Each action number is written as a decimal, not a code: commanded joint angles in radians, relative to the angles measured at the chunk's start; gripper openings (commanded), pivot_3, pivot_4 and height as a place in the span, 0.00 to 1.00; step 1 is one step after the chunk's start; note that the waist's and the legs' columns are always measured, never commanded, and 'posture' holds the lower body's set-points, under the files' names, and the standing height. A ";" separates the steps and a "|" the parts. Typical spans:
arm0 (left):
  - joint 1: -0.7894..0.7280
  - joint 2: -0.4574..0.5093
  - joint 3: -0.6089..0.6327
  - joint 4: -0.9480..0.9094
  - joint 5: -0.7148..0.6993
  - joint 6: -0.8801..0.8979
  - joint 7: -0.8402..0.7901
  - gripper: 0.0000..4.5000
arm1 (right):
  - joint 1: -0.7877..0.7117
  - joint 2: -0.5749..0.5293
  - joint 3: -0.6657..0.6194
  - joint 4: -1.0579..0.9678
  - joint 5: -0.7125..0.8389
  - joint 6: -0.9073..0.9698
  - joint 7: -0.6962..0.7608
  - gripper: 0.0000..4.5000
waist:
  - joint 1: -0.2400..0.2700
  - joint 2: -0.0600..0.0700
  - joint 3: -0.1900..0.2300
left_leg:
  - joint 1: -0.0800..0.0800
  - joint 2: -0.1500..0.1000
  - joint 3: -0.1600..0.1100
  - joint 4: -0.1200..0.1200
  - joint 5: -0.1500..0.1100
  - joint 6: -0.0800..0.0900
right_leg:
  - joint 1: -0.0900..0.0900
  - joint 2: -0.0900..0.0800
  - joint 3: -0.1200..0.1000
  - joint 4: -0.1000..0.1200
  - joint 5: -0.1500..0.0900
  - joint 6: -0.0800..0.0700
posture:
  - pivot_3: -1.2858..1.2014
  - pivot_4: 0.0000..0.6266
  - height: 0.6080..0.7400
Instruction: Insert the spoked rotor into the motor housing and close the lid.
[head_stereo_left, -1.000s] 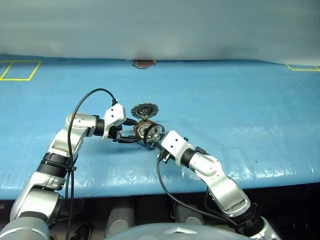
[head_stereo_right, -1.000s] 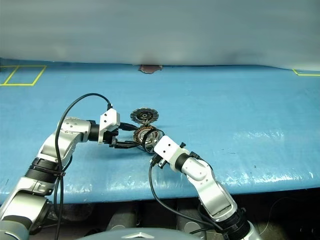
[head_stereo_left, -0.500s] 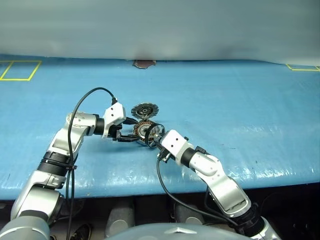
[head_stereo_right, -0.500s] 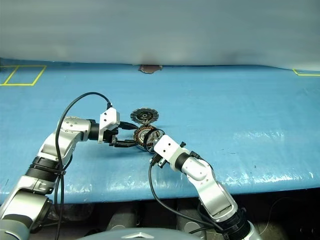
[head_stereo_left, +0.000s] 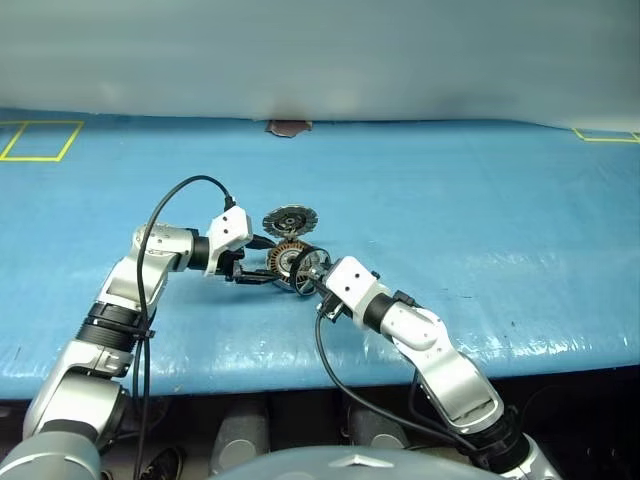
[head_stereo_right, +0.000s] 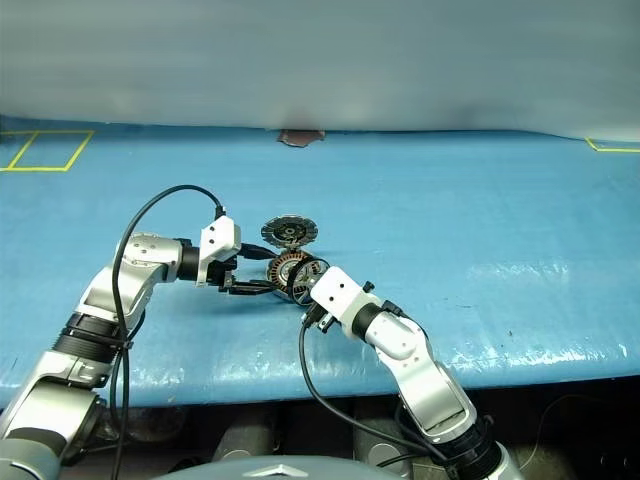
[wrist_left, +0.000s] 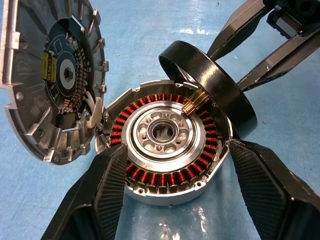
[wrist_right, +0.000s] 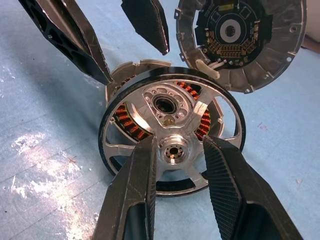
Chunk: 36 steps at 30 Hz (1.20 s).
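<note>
On the blue bench (head_stereo_left: 480, 200), near its front edge, we see the motor housing (wrist_left: 167, 150), a shallow round metal cup with a ring of copper-orange windings around a silver hub, lying face up between the two black fingers (wrist_left: 102, 195) of the left pincer (wrist_left: 175, 192). That pincer straddles the cup from both sides with its pads at the cup's rim, which we judge is meant to keep it from sliding while the other part goes in.

The right pincer (wrist_right: 175, 165) is clenched on the spoked rotor (wrist_right: 172, 132), a silvery-dark wheel with a thin rim and several broad spokes, gripping it by the hub. It holds the wheel tilted, one edge at the housing's near right rim and the other raised, so we take the insertion to be underway and not yet seated.

Joined to the housing's edge, the lid (wrist_left: 50, 80), a round grey toothed-rim metal disc with a dark circuit face, stands swung open and clear of the cup's mouth, leaving room for the rotor.
</note>
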<state>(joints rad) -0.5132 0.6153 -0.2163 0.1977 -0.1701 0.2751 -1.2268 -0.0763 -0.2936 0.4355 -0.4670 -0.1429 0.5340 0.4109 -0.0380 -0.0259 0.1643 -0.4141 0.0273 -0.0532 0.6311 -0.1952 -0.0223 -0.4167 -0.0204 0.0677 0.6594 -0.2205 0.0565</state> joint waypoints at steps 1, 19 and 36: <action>-0.019 -0.006 0.003 -0.002 -0.002 -0.016 -0.004 0.78 | -0.003 0.010 -0.020 -0.042 0.015 -0.011 -0.001 0.34 | 0.000 0.000 0.000 | 0.000 0.000 0.000 0.000 0.000 0.000 | 0.000 0.000 0.000 0.000 0.000 0.000 | 0.52 0.24 1.00; -0.014 0.001 0.014 -0.013 -0.001 -0.015 0.006 0.78 | 0.001 0.018 -0.013 -0.004 0.025 -0.022 0.009 0.34 | 0.000 0.000 0.000 | 0.000 0.000 0.000 0.000 0.000 0.000 | 0.000 0.000 0.000 0.000 0.000 0.000 | 0.52 0.24 1.00; -0.014 0.008 0.011 -0.015 0.008 -0.017 0.006 0.78 | 0.016 0.033 -0.035 0.017 0.061 -0.049 0.007 0.34 | -0.001 0.000 0.000 | 0.000 0.000 0.000 0.000 0.000 0.000 | 0.000 0.000 0.000 0.000 0.000 0.000 | 0.52 0.24 1.00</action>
<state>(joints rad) -0.5147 0.6127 -0.2161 0.1979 -0.1625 0.2748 -1.2225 -0.0548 -0.2683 0.4214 -0.4171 -0.0974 0.5048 0.4169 -0.0390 -0.0259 0.1643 -0.4140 0.0274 -0.0532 0.6311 -0.1952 -0.0223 -0.4167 -0.0203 0.0677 0.6594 -0.2205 0.0565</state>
